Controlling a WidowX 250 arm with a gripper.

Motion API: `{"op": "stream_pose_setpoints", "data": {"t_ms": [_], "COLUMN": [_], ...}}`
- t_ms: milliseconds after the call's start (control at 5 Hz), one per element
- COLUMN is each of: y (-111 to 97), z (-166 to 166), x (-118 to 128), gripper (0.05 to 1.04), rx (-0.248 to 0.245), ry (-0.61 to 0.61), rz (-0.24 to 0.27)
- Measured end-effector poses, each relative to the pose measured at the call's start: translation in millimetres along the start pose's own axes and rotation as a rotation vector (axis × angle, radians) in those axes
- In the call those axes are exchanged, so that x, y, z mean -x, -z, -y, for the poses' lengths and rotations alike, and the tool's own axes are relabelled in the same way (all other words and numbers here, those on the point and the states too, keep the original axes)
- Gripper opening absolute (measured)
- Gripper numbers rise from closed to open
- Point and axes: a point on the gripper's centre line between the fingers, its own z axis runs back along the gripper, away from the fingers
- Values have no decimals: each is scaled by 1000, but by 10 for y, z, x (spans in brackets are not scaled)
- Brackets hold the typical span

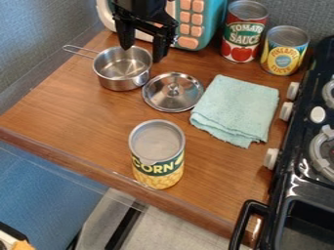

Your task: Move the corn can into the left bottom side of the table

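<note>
The corn can (157, 155) stands upright close to the front edge of the brown wooden table (78, 117), around the middle of that edge. At the top of the view my gripper (144, 52) hangs over the small metal pot, well behind the can. Its two fingers are spread apart and hold nothing, so it is open.
Beside the metal pot (122, 69) lies its lid (173, 93), with a folded light-blue cloth (238, 110) to the right. A tomato sauce can (244, 33), a pineapple can (285, 51) and a teal toy microwave (212, 22) stand behind. A black stove (293, 171) borders the right side.
</note>
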Motion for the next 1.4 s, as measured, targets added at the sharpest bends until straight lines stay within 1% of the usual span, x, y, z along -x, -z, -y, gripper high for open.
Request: {"op": "stream_pose_setpoints", "data": {"t_ms": [200,400,800,1000,1200,1400], "y": [147,6,-357,-378,-220,-125], "z": [38,462,1225,1515,1720,1827], "x": [64,238,441,642,941,1151], "gripper": [1000,1001,1000,1000,1000,1000], "rx": [10,28,30,16,11,19], "ry": [-1,43,142,187,252,285], "rz": [-44,-30,50,47,-1,-25]}}
